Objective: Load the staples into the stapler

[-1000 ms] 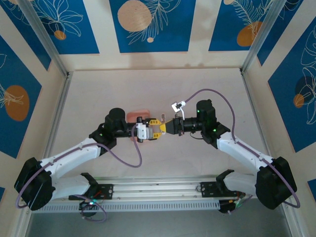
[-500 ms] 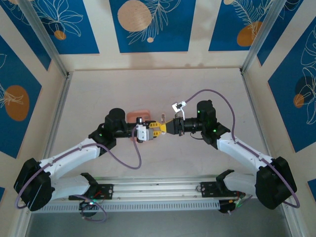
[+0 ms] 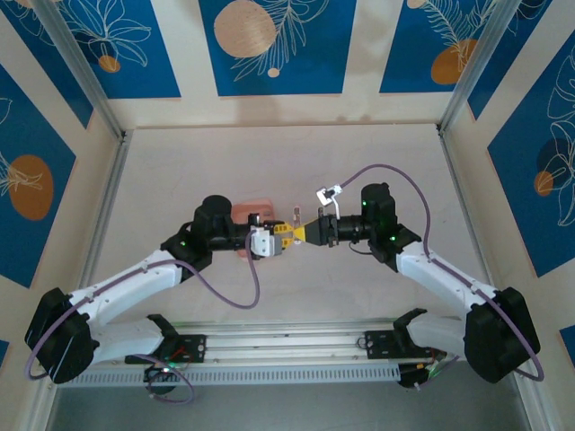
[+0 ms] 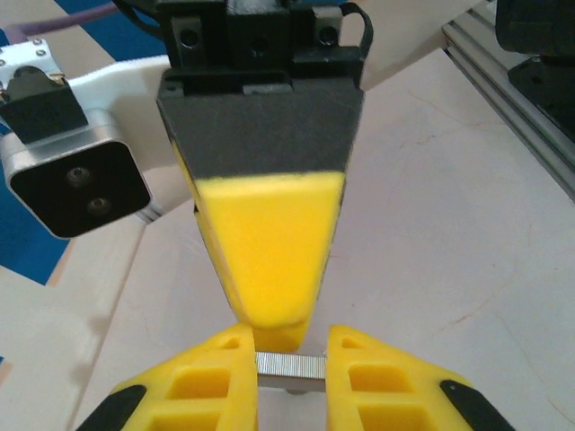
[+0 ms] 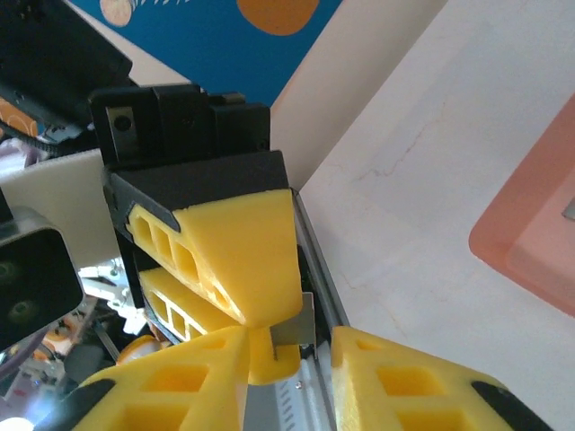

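**Staples pass from tool to tool**

Since a second ago the left tool [image 4: 291, 348] has closed. It now pinches the staples [image 4: 289, 364], a short grey strip bridging its yellow fingertips. The right tool [image 5: 289, 348] has eased apart. Its tips stand part open on either side of the left tool's nose, gripping nothing. The two meet tip to tip over the pale tabletop [image 3: 269, 162], near the pink tray [image 3: 254, 207]. Blue flower-patterned panels [image 3: 269, 45] line the walls.
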Controlling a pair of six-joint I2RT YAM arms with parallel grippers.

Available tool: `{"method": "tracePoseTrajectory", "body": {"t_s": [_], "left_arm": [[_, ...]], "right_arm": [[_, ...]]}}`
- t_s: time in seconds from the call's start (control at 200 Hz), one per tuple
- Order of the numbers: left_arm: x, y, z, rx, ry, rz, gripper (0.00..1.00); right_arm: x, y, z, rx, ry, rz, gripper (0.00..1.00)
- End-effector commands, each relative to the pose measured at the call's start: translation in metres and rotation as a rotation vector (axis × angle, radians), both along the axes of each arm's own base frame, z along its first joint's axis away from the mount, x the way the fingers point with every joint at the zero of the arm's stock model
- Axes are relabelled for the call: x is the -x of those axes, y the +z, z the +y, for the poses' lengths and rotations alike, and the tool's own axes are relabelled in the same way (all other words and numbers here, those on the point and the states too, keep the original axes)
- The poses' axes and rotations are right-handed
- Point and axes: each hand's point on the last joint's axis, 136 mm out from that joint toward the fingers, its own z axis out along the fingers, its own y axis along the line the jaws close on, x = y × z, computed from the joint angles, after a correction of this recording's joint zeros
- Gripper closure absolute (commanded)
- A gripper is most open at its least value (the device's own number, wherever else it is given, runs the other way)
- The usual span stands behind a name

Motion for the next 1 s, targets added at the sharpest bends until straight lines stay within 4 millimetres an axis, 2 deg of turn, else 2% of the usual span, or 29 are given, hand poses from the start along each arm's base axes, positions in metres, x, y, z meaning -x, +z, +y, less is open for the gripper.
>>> {"method": "tracePoseTrajectory", "body": {"t_s": [0.0,0.095,0.29,0.48,0.595,0.74,0.995], "left_arm": [[0.007,-0.008,0.002,-0.086,-0.005,0.031,0.9],[0.008,-0.02,0.003,-0.183,0.008,0.08,0.89],[0.005,-0.053,0.002,-0.456,0.077,0.158,0.89],[0.002,-0.098,-0.002,-0.771,0.14,0.221,0.88],[0.004,-0.125,-0.006,-0.927,0.155,0.267,0.88],[0.003,-0.156,-0.018,-1.017,0.173,0.301,0.88],[-0.003,-0.195,-0.041,-1.085,0.187,0.34,0.86]], "right_arm": [[0.001,0.009,-0.012,-0.012,-0.042,-0.029,0.54],[-0.008,0.007,-0.028,0.012,-0.128,-0.022,0.44],[-0.033,-0.021,-0.074,0.151,-0.36,0.101,0.44],[-0.045,-0.05,-0.117,0.258,-0.539,0.251,0.44],[-0.044,-0.06,-0.138,0.283,-0.63,0.3,0.44],[-0.038,-0.057,-0.157,0.244,-0.706,0.311,0.44],[-0.025,-0.058,-0.172,0.23,-0.76,0.308,0.44]]}}
